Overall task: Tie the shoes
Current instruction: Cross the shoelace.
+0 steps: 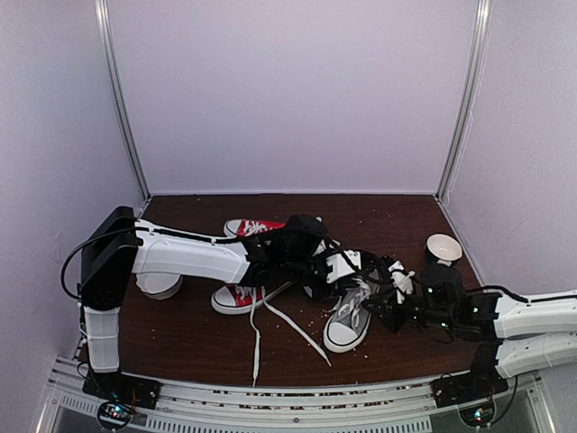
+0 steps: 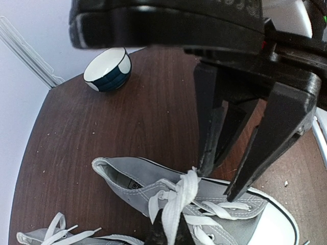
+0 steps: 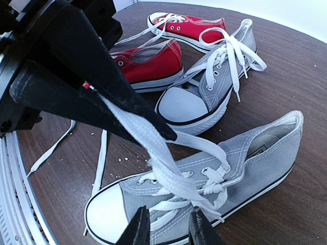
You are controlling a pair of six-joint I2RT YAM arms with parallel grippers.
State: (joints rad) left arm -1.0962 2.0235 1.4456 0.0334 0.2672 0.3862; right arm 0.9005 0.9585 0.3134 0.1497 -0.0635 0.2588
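Observation:
One grey shoe [image 3: 265, 153] [image 2: 148, 176] [image 1: 350, 323] lies in the middle of the table, toe toward the front edge. My left gripper [image 3: 171, 137] [image 2: 168, 230] is shut on that shoe's white lace [image 3: 153, 150], holding it up taut from the eyelets. My right gripper [image 3: 167, 228] [image 2: 219, 184] hovers just over the laced tongue, jaws apart, with nothing clamped; one finger touches the crossed lace. The other grey shoe [image 3: 204, 94] [image 2: 61, 236] lies behind, its laces loose.
Two red sneakers [image 3: 153, 64] [image 3: 189, 25] lie left of the grey pair, their laces [image 1: 257, 343] trailing toward the front rail [image 3: 15, 204]. A blue-and-white bowl [image 2: 107, 69] [image 1: 442, 248] stands at the back right. A white bowl [image 1: 160, 284] sits under the left arm.

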